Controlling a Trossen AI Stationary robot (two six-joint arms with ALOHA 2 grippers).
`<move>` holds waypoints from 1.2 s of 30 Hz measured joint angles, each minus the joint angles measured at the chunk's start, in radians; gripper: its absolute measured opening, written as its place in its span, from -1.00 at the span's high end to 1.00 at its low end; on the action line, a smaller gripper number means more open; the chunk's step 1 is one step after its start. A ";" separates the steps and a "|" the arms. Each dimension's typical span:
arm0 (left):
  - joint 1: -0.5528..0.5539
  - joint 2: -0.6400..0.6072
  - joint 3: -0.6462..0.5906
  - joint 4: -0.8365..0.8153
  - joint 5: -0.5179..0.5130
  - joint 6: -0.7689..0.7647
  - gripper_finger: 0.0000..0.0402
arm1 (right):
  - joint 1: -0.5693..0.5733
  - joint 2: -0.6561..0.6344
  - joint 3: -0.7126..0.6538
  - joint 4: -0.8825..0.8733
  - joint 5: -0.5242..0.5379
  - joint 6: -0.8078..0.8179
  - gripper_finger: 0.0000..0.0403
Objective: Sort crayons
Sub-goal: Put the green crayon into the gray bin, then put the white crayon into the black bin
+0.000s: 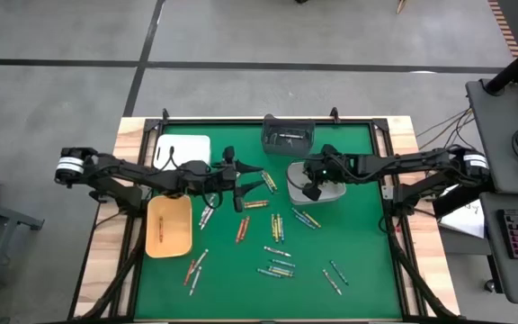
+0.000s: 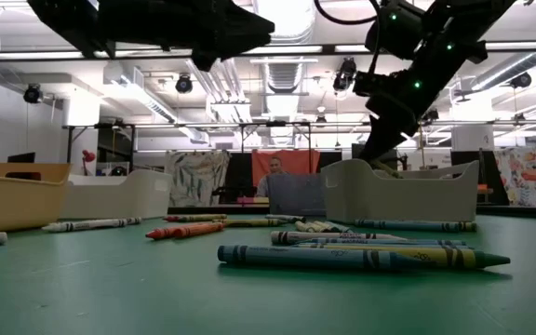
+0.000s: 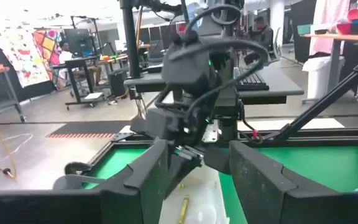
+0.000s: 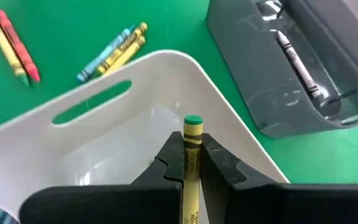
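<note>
No readable text from here. The yellow crayon [image 4: 191, 163] has dark print on its wrapper, too small for me to make out. The grey crayon [image 4: 296, 61] in the dark bin [image 4: 253, 74] has markings too, illegible. No labels, numbers or signs I can read.

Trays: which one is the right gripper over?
The white tray by the grey tray; the right gripper holds a yellow crayon above it.

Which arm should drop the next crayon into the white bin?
Right. The right gripper is shut on a yellow-green crayon directly above the white bin, so it only needs to release. The left gripper is open, holds nothing, and sits away from that bin.
</note>
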 joint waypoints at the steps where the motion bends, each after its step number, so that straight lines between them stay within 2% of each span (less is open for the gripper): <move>1: 0.004 -0.023 0.000 -0.036 0.000 0.007 0.23 | 0.000 0.002 0.000 0.001 0.000 -0.011 0.93; 4: 0.021 -0.083 0.002 -0.117 0.000 0.019 0.23 | 0.000 0.010 0.000 0.001 0.000 -0.024 0.85; 9: 0.047 -0.153 0.002 -0.202 -0.001 0.020 0.23 | -0.005 0.014 0.000 0.002 0.001 -0.008 0.60; 13: 0.050 -0.170 0.002 -0.237 -0.003 0.017 0.23 | -0.005 0.014 0.000 0.016 0.003 0.002 0.43; 17: 0.050 -0.160 0.002 -0.265 -0.002 -0.022 0.23 | -0.005 0.012 0.000 0.024 0.000 0.041 0.35; 23: 0.050 -0.142 0.002 -0.319 0.011 -0.147 0.23 | 0.014 -0.021 0.000 0.048 -0.041 0.070 0.36; 28: 0.048 -0.142 0.002 -0.394 0.011 -0.327 0.23 | 0.041 -0.073 0.001 0.080 -0.111 0.110 0.43; 36: 0.029 -0.136 0.002 -0.618 0.011 -0.595 0.35 | 0.107 -0.138 0.001 0.117 -0.133 0.117 0.53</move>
